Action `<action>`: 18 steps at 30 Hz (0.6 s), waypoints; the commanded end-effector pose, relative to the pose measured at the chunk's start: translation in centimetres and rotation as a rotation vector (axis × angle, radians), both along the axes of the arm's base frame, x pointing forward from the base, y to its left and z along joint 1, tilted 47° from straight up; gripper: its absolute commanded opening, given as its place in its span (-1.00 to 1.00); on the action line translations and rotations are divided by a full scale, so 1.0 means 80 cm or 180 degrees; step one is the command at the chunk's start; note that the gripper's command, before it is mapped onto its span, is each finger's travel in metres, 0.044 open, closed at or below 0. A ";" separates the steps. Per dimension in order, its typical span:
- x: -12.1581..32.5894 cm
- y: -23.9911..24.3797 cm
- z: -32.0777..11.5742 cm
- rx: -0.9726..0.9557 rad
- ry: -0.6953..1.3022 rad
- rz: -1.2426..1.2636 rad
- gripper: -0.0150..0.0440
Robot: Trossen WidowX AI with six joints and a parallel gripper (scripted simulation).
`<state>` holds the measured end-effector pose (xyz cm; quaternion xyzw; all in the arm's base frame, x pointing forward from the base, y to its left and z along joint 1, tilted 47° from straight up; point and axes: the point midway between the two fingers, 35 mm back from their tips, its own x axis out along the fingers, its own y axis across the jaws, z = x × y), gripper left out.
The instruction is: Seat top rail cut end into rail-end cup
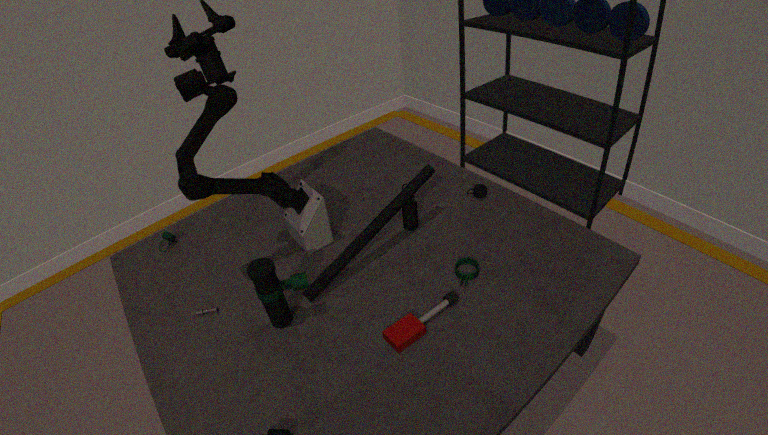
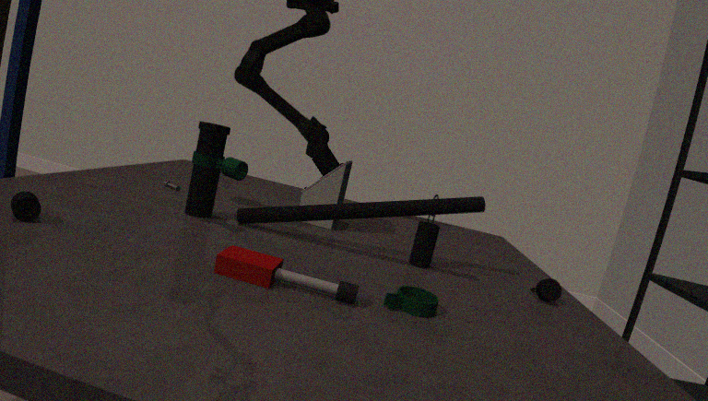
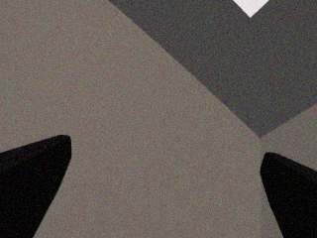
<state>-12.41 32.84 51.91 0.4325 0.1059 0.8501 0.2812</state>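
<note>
The black top rail (image 1: 369,233) (image 2: 365,209) slopes through the wire loop above the short post (image 1: 410,216) (image 2: 424,245). Its lower end is at or near the table, outside and below the green end cup (image 1: 295,281) (image 2: 238,169). The cup sticks out sideways from the green brace band (image 1: 271,296) (image 2: 205,160) on the upright big post (image 1: 279,314) (image 2: 202,195). The band sits a little above mid-height, with bare post between it and the post cap (image 1: 261,266) (image 2: 214,127). My gripper (image 1: 187,8) (image 3: 168,155) is wide open and empty, high above the table and far from the rail.
A red block (image 1: 403,333) (image 2: 245,265) with a white rod lies in front of the rail. A loose green band (image 1: 467,278) (image 2: 418,302) lies beside it. A small bolt (image 1: 207,311) (image 2: 171,185) lies beyond the big post. A dark cap (image 1: 479,191) (image 2: 548,290) lies past the short post.
</note>
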 end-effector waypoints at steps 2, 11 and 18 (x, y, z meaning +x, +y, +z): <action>0.005 0.011 -0.008 -0.0115 0.0009 -0.0070 1.00; 0.090 0.119 -0.135 -0.1616 0.0086 -0.1089 1.00; 0.176 0.147 -0.256 -0.2779 0.0071 -0.1972 1.00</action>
